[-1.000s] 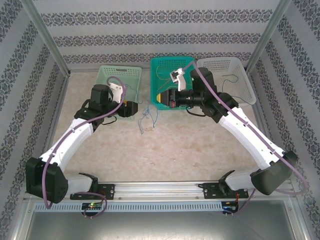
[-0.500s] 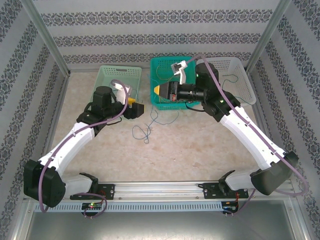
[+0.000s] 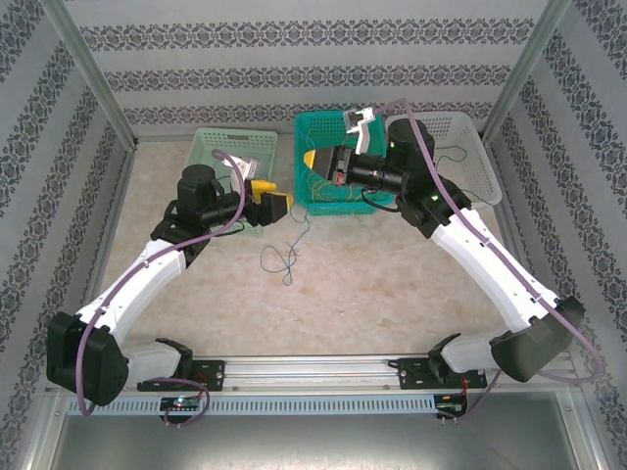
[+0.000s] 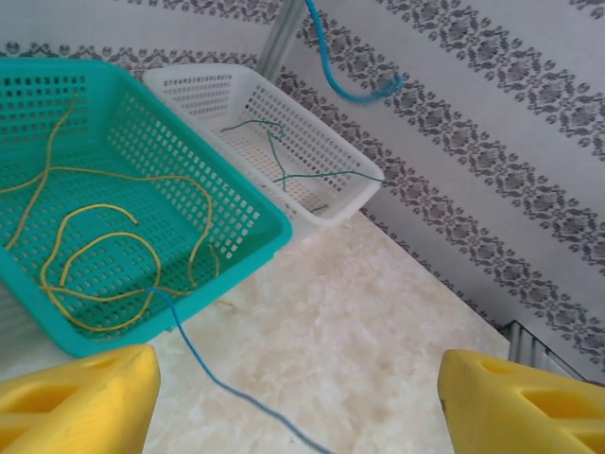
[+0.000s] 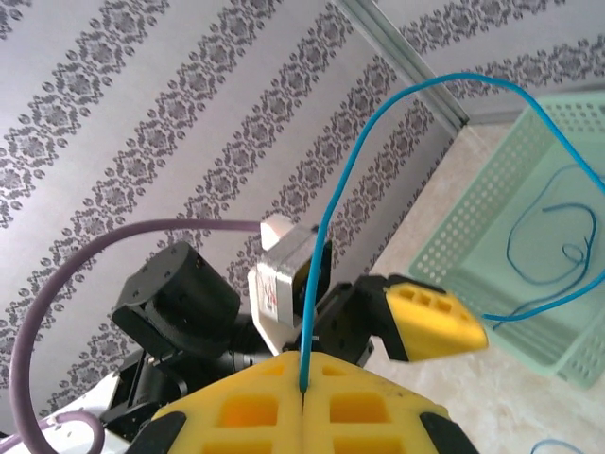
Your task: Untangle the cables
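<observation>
Overhead camera looks down from behind; the close left-wrist camera shares the teal basket point(image 3: 302, 157).

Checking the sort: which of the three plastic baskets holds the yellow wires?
The middle, teal plastic mesh basket: thin yellow wires lie inside. The white plastic mesh basket beside it holds dark green wires.

Right gripper point(image 5: 302, 383): your yellow fingers point(image 5: 246, 416) sit pressed together at the bottom edge, pinching the blue cable point(image 5: 326, 218) between their tips.
Blue cable: it rises straight from your pinch, then arcs high and off to the right above the pale green basket point(image 5: 463, 227).
Pale green basket: on your right, with a blue loop point(image 5: 539, 236) lying inside.
Left arm point(image 5: 180, 303): it faces you at centre left, one yellow finger point(image 5: 433, 323) pointing toward the basket.
Purple cable point(image 5: 57, 284): it curves over that arm.
</observation>
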Action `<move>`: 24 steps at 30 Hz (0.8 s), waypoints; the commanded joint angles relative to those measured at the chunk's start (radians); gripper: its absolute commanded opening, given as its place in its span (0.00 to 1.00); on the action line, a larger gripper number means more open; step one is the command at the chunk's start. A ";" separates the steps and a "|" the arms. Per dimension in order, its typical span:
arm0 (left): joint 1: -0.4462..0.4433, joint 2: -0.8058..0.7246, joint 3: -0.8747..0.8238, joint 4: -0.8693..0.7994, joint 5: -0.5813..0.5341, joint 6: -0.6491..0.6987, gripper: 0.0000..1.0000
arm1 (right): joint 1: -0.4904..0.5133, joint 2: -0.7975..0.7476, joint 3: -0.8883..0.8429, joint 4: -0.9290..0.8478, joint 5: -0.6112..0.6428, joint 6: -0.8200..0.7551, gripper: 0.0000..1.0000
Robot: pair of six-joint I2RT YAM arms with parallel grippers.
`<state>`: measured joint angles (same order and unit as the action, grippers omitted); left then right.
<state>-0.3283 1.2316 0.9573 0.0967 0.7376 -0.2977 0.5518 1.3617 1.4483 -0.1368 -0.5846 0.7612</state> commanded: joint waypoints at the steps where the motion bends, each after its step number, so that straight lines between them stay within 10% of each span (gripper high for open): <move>1: -0.014 0.001 0.027 0.037 0.075 -0.006 0.78 | 0.002 0.040 0.013 0.083 0.034 0.012 0.00; 24: -0.010 0.014 0.118 -0.038 -0.016 0.142 0.84 | 0.051 0.219 0.161 0.056 0.010 0.042 0.00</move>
<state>-0.3283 1.2369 1.0241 0.0517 0.7105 -0.1864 0.5926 1.5612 1.5734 -0.1207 -0.5488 0.7761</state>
